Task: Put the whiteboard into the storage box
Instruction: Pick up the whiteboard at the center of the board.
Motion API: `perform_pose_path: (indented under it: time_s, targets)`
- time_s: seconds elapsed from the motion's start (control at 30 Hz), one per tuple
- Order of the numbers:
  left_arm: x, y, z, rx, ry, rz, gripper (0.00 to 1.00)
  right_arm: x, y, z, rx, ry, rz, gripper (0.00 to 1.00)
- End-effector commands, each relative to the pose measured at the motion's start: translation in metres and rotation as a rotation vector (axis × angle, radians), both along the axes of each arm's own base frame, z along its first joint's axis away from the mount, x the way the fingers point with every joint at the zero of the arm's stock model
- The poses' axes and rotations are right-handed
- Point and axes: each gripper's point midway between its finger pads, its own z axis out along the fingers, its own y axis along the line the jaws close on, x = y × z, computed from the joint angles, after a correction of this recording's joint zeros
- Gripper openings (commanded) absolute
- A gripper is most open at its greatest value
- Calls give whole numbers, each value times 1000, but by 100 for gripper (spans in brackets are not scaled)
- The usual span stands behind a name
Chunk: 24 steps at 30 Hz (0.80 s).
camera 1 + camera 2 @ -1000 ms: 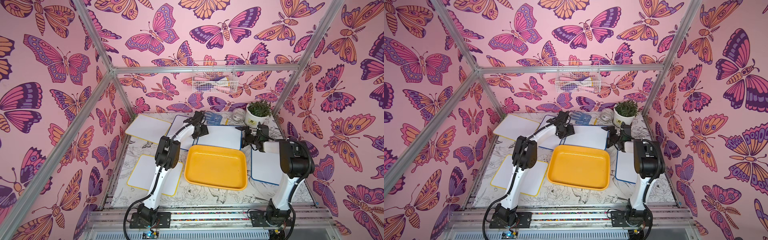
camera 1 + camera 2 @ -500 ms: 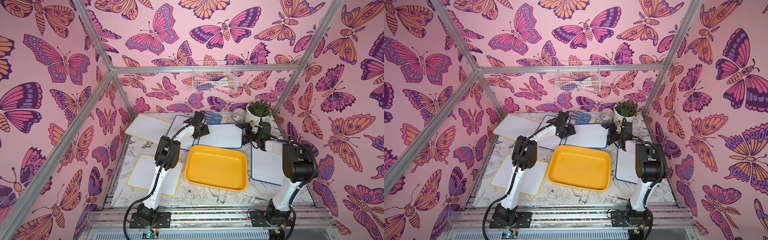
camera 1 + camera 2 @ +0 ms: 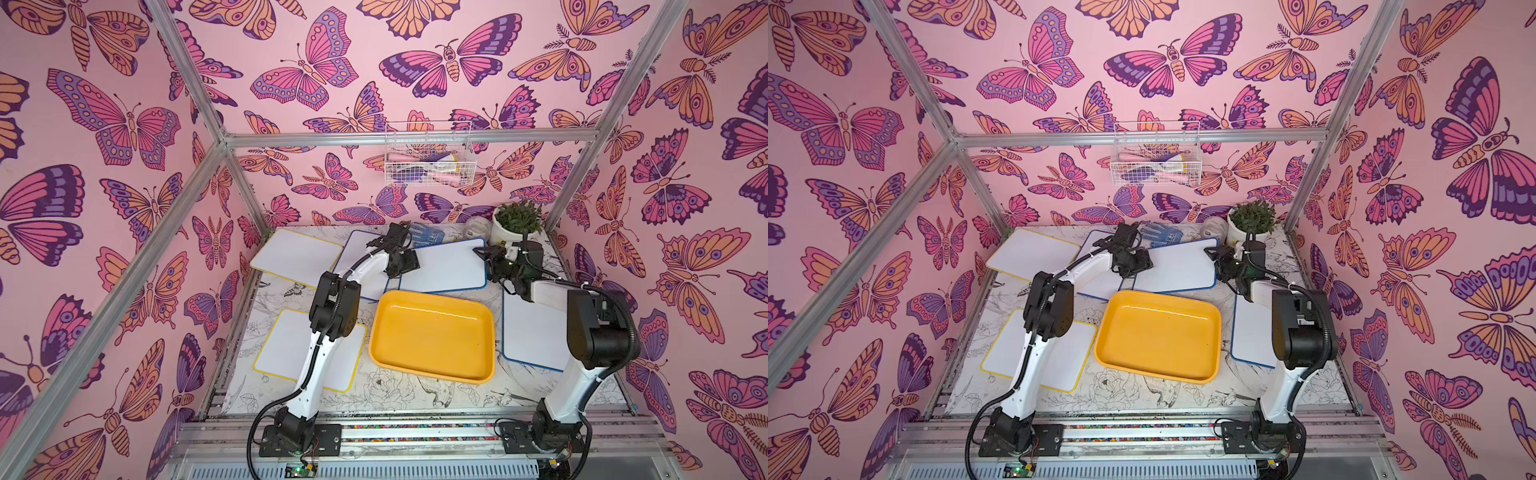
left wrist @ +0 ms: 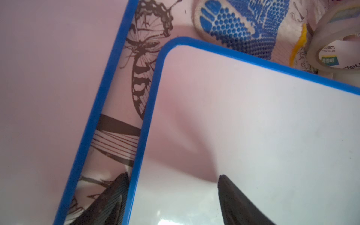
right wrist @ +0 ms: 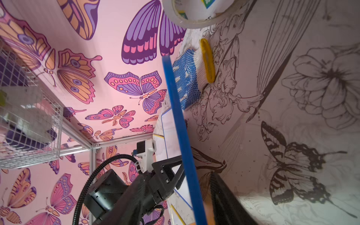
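With its right end raised off the table (image 3: 415, 395), the blue-rimmed whiteboard (image 3: 446, 266) is just behind the yellow box (image 3: 432, 336), not in it. Its left end is close beside a second board (image 3: 357, 253). The left gripper (image 4: 173, 175) stands spread across the whiteboard's left edge, one finger over the white face and one beside the rim. The right gripper (image 3: 484, 252) has the right edge between its fingers; whether they press it cannot be told.
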Motion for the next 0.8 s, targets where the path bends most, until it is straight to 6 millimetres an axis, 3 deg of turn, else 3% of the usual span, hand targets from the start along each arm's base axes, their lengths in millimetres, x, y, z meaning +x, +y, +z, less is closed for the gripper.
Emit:
perform_pose_path:
  time_s: [0.0,0.07,0.13,0.57,0.77]
  targets:
    - [-27,0,-17,4,113,-16,75,-1,9,24,-29,-95,32,47]
    - [-26,1,-16,2,112,-14,75,-3,9,23,-39,-101,38,44]
    - [-26,1,-14,0,108,-14,75,-4,10,23,-52,-108,46,36]
    - [-20,4,2,-14,81,-14,75,-9,10,20,-151,-162,94,21]
    - [-19,6,14,-15,56,-19,75,-7,9,29,-152,-192,84,7]
